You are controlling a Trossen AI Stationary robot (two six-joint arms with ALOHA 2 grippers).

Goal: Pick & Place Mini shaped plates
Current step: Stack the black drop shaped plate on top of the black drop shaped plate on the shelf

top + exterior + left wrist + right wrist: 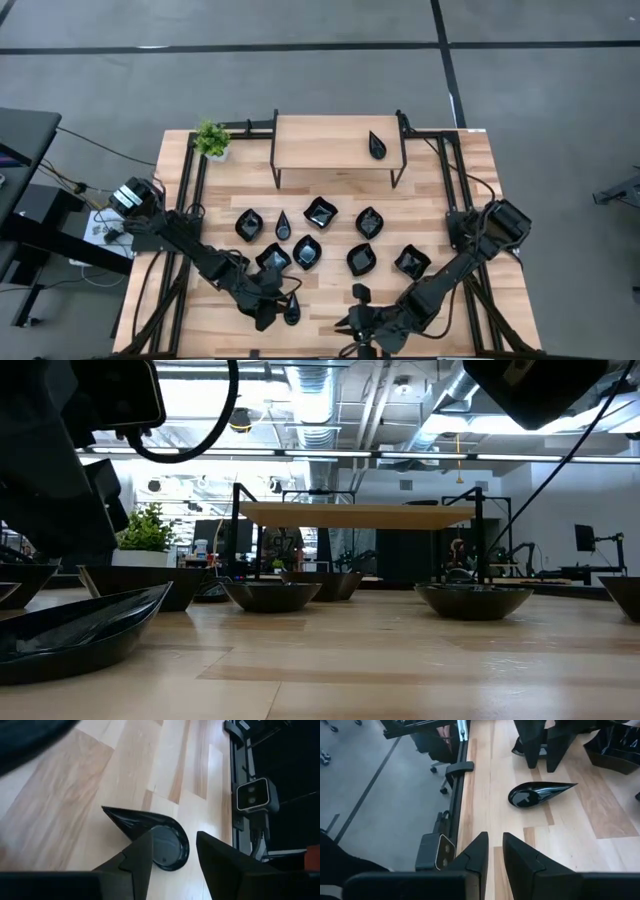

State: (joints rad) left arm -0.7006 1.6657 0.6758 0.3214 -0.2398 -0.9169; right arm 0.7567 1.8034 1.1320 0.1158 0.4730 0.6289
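Observation:
The mini shaped plates are glossy black dishes; several sit on their bases mid-table (320, 212). One teardrop plate (150, 835) (537, 795) (291, 312) lies flat near the near edge. My left gripper (175, 834) (278, 303) is open and hovers over this plate's round end without touching it; the right wrist view shows its fingers (540, 750) clear of the dish. My right gripper (495, 836) (355, 312) waits to the right of it, high over bare wood, its fingers a narrow gap apart. Another teardrop plate (377, 143) rests on the wooden shelf.
A wooden shelf on black legs (338, 140) stands at the far side, with a small green potted plant (211, 140) to its left. A black frame rail (462, 767) runs along the near edge. Bare wood lies between the two grippers (320, 315).

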